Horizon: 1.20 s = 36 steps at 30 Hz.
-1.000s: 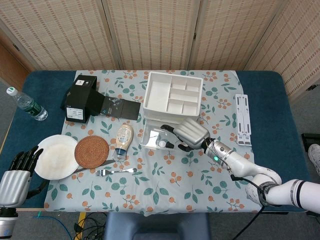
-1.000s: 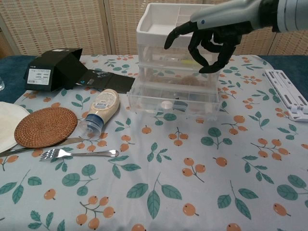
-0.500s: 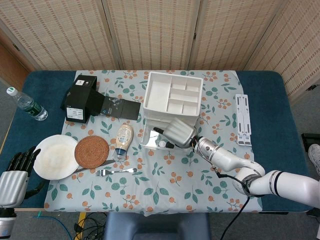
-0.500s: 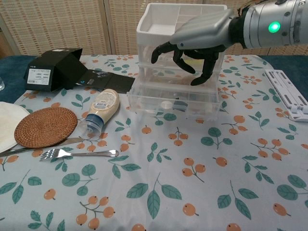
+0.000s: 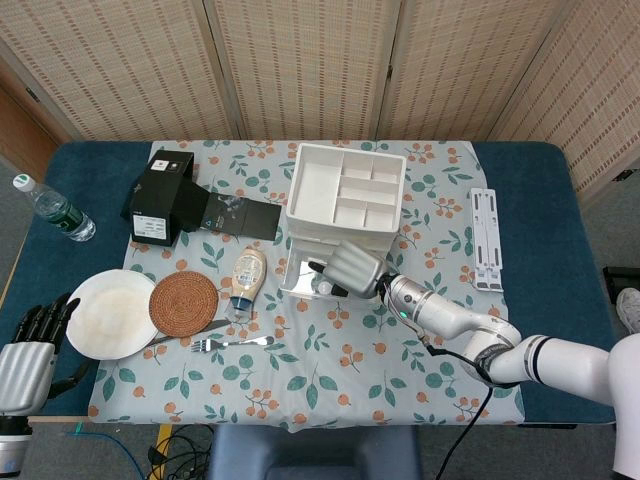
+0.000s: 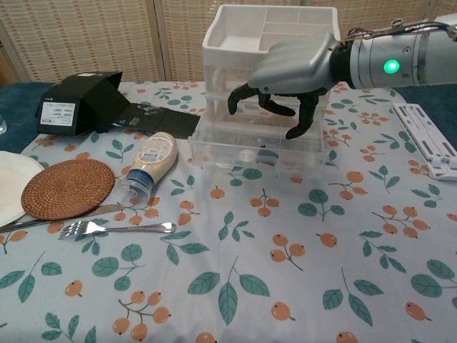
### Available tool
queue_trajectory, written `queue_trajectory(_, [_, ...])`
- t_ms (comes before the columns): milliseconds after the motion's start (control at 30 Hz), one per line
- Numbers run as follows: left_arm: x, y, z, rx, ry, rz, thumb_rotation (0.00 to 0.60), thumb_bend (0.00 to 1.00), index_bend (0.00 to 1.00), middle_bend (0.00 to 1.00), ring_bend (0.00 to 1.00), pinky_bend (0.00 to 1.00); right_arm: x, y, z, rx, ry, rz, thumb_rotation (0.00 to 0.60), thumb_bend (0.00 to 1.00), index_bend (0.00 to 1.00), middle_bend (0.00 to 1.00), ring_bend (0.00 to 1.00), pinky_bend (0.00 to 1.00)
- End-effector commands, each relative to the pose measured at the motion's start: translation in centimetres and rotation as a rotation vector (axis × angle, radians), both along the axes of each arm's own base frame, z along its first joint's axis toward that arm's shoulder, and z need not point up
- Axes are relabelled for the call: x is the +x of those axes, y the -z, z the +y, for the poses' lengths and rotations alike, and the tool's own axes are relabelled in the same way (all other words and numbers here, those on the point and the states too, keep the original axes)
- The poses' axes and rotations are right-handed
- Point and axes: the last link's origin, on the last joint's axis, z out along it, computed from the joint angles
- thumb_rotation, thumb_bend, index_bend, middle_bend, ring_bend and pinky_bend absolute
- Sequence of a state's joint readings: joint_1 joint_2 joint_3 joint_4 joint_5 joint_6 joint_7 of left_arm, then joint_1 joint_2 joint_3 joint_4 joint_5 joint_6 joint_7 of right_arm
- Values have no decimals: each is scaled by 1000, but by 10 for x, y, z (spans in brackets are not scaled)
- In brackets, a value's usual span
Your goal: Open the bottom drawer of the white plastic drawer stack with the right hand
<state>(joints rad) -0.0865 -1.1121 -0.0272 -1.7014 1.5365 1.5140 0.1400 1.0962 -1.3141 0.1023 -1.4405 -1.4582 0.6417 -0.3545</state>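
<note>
The white plastic drawer stack (image 5: 345, 205) (image 6: 265, 78) stands toward the far middle of the floral-print tablecloth (image 5: 330, 350) (image 6: 235, 286), its open top tray divided into compartments. Its clear bottom drawer (image 5: 305, 277) (image 6: 257, 150) juts out from the stack's front toward the robot, with a few small items showing faintly through the plastic.

The right hand (image 5: 350, 270) (image 6: 289, 71), grey-backed with dark fingers (image 6: 300, 121), hangs over the front of the stack directly above the protruding bottom drawer. Its fingers are curled downward and spaced apart; the chest view shows the tips pointing into the drawer area, with nothing pinched between them. Whether a fingertip touches the drawer rim cannot be told.

To the left of the drawer stack, a beige squeeze bottle with a clear cap (image 5: 246, 280) (image 6: 146, 166) lies on its side. Further left is a round woven rattan coaster (image 5: 184, 305) (image 6: 68, 188), which overlaps a white round plate (image 5: 105, 312) (image 6: 11, 182). A metal fork (image 5: 230, 343) (image 6: 118, 229) lies just nearer the robot than the coaster. A black cardboard box with its flap open (image 5: 165, 195) (image 6: 82, 100) sits left of the stack toward the far edge, and a clear plastic water bottle (image 5: 55, 210) lies further left on the blue table surface (image 5: 540, 200). To the right of the stack lies a flat white plastic rack (image 5: 487, 238) (image 6: 427, 139).

The left hand (image 5: 25, 355) hovers far to the left of the stack, past the plate at the near table edge, fingers apart and holding nothing.
</note>
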Motion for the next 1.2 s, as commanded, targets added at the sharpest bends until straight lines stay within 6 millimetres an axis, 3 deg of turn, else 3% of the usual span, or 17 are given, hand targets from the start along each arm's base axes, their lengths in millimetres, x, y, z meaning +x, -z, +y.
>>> queue_trajectory(33, [-1, 0, 0, 0, -3, -2, 600, 255, 67, 72, 111, 93, -2, 4, -1, 6, -1, 10, 600, 228, 219, 725, 916, 1000])
queue_trajectory(1200, [-4, 2, -2, 7, -20, -3, 600, 255, 67, 72, 111, 92, -12, 27, -4, 51, -67, 93, 600, 262, 299, 760, 952, 1000])
